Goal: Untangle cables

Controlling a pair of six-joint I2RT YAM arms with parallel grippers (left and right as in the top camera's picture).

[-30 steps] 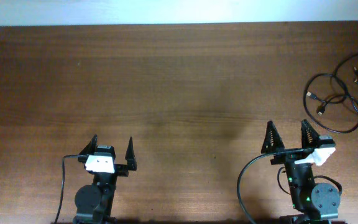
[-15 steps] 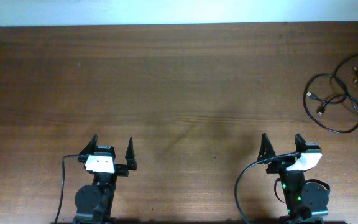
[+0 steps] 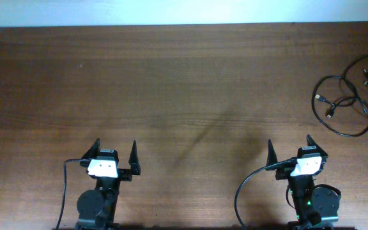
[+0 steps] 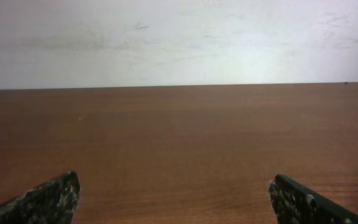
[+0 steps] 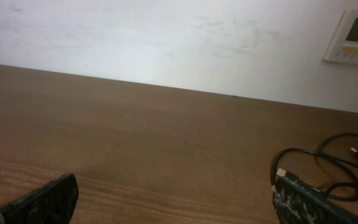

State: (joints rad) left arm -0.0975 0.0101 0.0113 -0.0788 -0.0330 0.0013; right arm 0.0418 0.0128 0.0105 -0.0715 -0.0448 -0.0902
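Right gripper (image 3: 289, 147) has pulled back & squared up, jaws wide apart, empty. Cables (image 3: 345, 100) lie ahead & to its right, well apart, tangle running roughly fwd-back. Left gripper (image 3: 115, 145), also spread open, sits way further off, so right arm's nearer.

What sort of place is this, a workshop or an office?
Likely an indoor lab or office: a wooden table against a plain white wall, a wall control panel, and the robot's left hand and right hand.

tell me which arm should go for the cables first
Right. The cables lie at the table's right edge, nearest the right gripper, whose fingers are open; the left gripper sits far across the table.
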